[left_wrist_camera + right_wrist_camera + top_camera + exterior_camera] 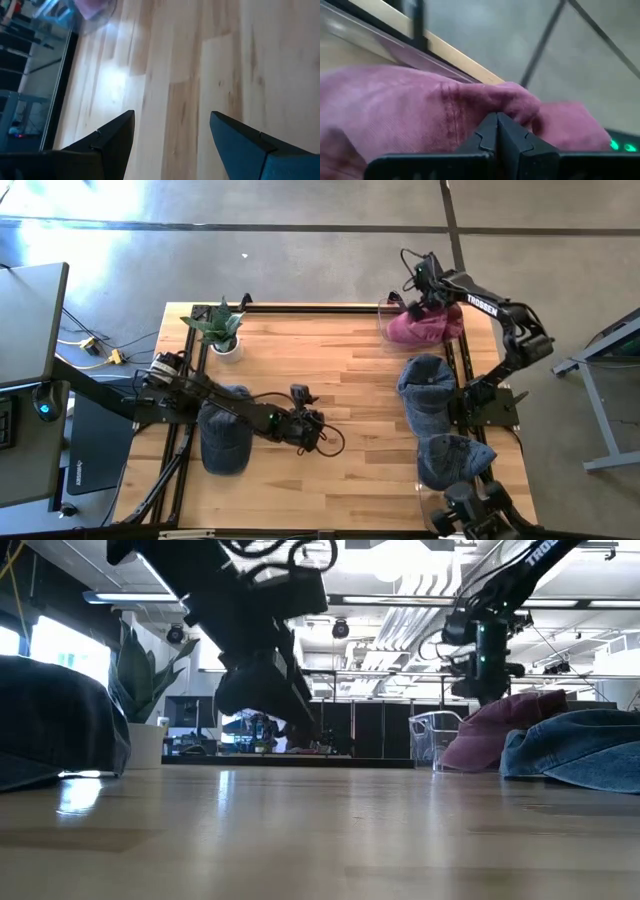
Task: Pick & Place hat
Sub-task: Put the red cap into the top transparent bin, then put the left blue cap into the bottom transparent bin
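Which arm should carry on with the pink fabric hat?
Right. Its end effector is shut on the pink fabric hat at the table's far right corner. The left end effector is open over bare wood mid-table.

A pale wooden table (330,380) with a black frame carried the lot. On it lay a dark cap (224,442) at the left, a pink cap (425,327) at the far right corner, and two denim caps (428,395) along the right edge. A small potted plant (222,330) stood at the far left.
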Controlling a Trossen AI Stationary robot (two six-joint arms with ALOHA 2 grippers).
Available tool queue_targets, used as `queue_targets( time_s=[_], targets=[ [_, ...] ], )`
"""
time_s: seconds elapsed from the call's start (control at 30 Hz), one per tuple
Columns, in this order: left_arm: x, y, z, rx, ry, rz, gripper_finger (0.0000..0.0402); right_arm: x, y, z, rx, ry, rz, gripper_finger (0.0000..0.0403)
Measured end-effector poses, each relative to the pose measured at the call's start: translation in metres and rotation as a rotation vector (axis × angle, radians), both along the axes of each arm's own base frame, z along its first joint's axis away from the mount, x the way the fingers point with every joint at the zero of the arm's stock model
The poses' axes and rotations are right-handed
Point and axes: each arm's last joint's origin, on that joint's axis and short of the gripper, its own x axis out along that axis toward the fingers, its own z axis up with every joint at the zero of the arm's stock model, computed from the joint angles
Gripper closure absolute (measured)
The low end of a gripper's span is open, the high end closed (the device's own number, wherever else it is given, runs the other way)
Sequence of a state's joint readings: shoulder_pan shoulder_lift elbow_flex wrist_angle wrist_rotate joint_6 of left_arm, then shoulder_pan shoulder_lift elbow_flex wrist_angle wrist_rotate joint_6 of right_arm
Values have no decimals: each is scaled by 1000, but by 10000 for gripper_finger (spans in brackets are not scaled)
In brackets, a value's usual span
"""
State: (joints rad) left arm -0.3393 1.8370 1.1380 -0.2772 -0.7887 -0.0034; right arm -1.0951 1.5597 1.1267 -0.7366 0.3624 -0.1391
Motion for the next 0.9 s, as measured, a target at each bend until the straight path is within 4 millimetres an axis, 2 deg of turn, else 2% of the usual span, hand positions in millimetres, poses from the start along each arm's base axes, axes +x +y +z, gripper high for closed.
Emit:
queue_targets(
  time_s=[0.13, 0.3, 0.4, 0.5, 0.57, 0.7, 0.9],
  targets=[
    [-1, 5, -3, -12, 9, 11, 149, -2, 2, 3, -27, 67, -10, 397],
    [1, 4, -2, -16, -10, 7, 149, 3, 17, 34, -183, 84, 40, 400],
    [2, 4, -1, -14, -16, 1, 149, 7, 38, 59, -288, 81, 55, 401],
    [2, 4, -1, -4, -9, -8, 149, 17, 70, 77, -339, 72, 124, 401],
    [2, 4, -2, -7, -8, -7, 149, 24, 96, 83, -331, -3, 196, 402],
    [2, 2, 5, -59, 50, -6, 149, 39, 148, 74, -237, -261, 399, 401],
    [-15, -10, 62, -95, 272, 83, 149, 62, 213, 27, -121, -678, 725, 401]
  ],
)
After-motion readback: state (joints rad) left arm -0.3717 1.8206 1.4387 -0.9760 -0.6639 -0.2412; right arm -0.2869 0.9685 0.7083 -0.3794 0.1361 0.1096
